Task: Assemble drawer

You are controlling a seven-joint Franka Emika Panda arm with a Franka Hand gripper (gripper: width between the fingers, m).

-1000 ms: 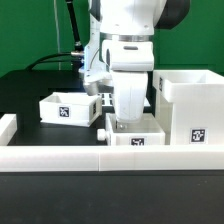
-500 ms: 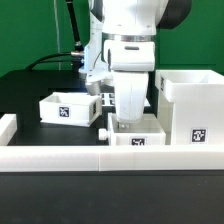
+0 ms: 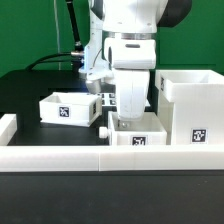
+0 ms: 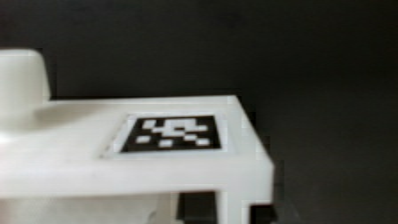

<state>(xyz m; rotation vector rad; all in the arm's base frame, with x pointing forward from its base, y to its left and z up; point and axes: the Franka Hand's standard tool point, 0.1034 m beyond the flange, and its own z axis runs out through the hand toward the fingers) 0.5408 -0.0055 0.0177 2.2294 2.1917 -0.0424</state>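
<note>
Exterior view: the white arm (image 3: pixel 130 45) stands upright over the middle of the black bench (image 3: pixel 30 90). The end effector (image 3: pixel 124 120) is lowered to the rear rim of the near tray (image 3: pixel 120 140). The end effector is grasping the tray.

The near tray sits upright with its open top up, just behind the low wall (image 3: pixel 60 160). Its front marker (image 3: pixel 138 141) faces the camera. The second tray (image 3: pixel 68 108) sits upright toward the exterior view's left, apart from the near tray, with 1 marker on its front. The casing (image 3: pixel 190 100) stands at the exterior view's right, just beside the near tray, with 1 marker on its front face. Dark cables (image 3: pixel 55 58) run behind the arm.

Wrist view: the picture is blurred. A white flat surface carrying 1 square tag (image 4: pixel 173 133) lies close to the camera, with black bench beyond it. A white upright shape (image 4: pixel 18 85) rises beside that surface and is too blurred to identify.
</note>
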